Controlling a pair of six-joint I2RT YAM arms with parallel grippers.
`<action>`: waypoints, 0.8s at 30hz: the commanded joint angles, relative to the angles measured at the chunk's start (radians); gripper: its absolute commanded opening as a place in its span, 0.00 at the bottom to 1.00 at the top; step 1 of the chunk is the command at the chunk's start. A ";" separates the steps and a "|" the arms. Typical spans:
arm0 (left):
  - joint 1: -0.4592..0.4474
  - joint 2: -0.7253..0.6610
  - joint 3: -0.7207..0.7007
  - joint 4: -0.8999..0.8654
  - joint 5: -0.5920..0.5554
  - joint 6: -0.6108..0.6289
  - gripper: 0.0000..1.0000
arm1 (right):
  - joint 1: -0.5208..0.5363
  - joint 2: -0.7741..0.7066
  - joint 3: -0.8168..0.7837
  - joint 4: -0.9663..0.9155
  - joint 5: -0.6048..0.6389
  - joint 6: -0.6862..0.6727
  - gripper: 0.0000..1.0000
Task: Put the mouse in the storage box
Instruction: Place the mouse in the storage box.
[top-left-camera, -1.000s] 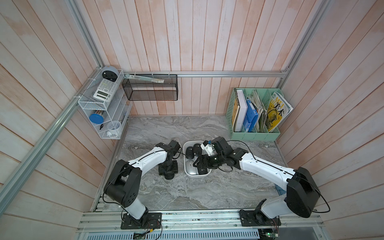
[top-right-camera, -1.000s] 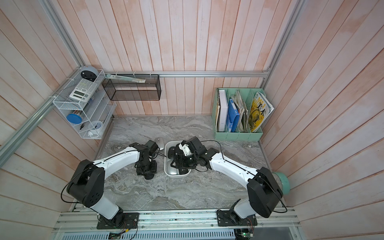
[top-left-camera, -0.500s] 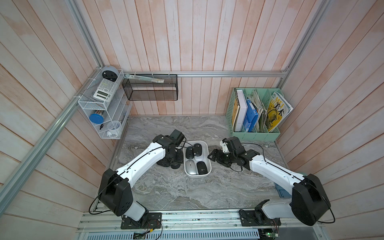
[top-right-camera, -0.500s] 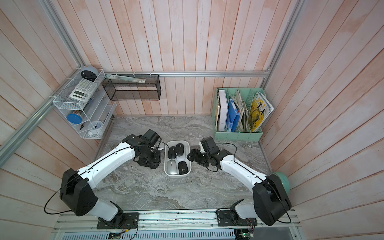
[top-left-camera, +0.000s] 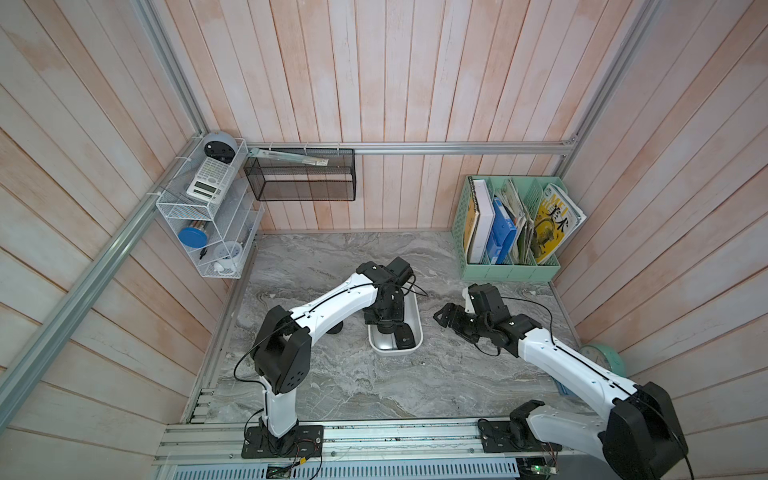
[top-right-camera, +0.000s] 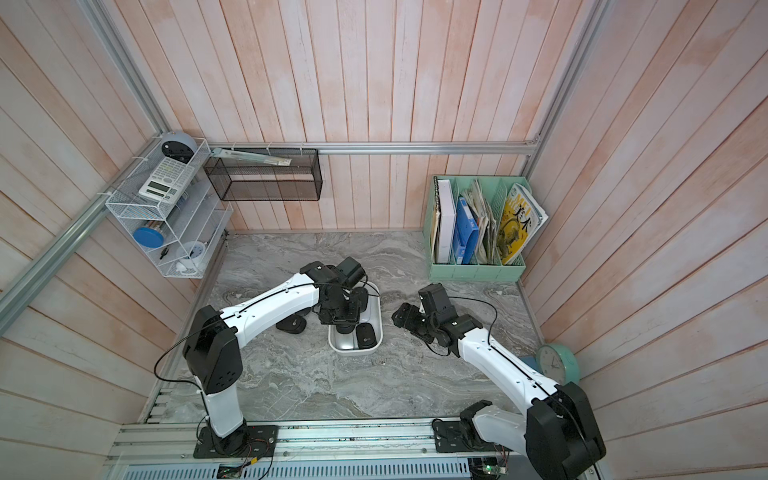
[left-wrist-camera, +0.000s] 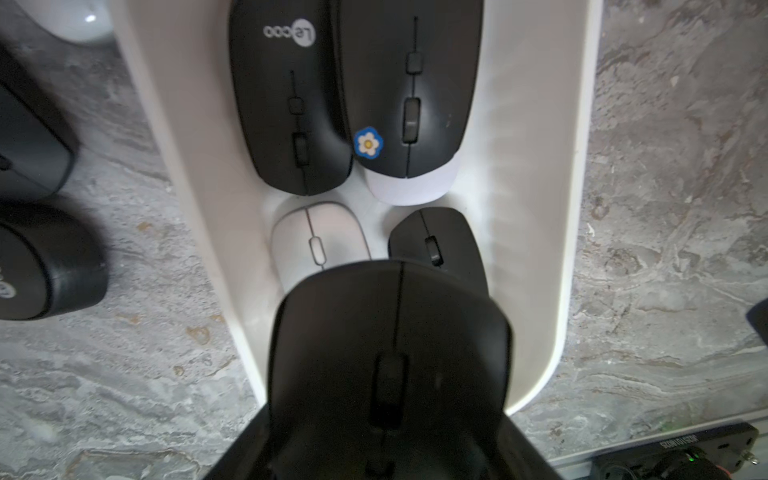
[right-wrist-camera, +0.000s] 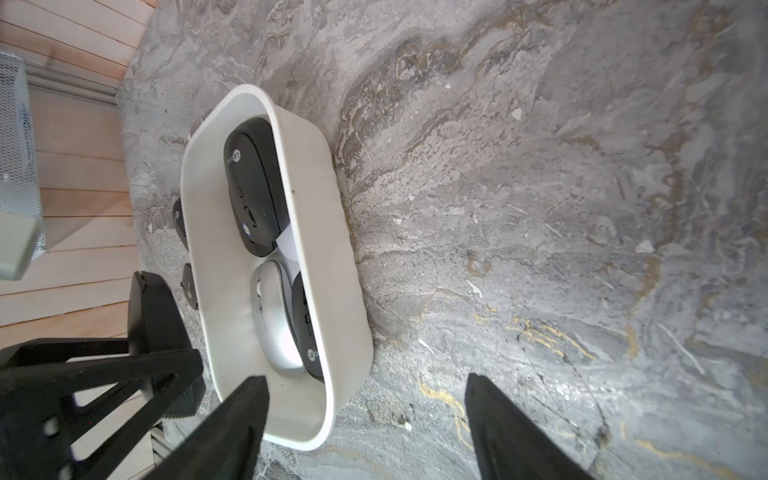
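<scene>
— Both arms have moved: the left has swung in over the tub from beside it. The right gripper (right-wrist-camera: 365, 386), jaws apart and empty, has backed away.

— And the left gripper (top-left-camera: 383, 323) is clamped on a rounded black plastic mouse (left-wrist-camera: 390, 353), hanging above the near half of the shallow white plastic storage box (left-wrist-camera: 540, 208).

— No bare floor beneath it. A flat silver mouse (left-wrist-camera: 320, 237) and a small black mouse (left-wrist-camera: 436, 241) lie right under.

— Dropped there, I'd guess it lands on their curved backs and slides, maybe over the low rim onto the grey marbled worktop (left-wrist-camera: 665, 208).

— Further along is no better: a black mouse marked Lecoo (left-wrist-camera: 291, 104) and a black mouse with a flower sticker (left-wrist-camera: 411, 83) fill the far end.
</scene>
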 joint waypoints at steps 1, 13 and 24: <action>-0.013 0.041 0.040 -0.002 0.023 -0.016 0.41 | -0.006 -0.015 -0.006 0.015 0.016 0.010 0.81; -0.019 0.167 0.101 0.008 0.041 -0.032 0.41 | -0.011 -0.013 -0.021 0.009 -0.004 -0.005 0.81; -0.020 0.214 0.117 0.008 0.037 -0.026 0.41 | -0.013 -0.013 -0.024 0.011 -0.006 -0.012 0.81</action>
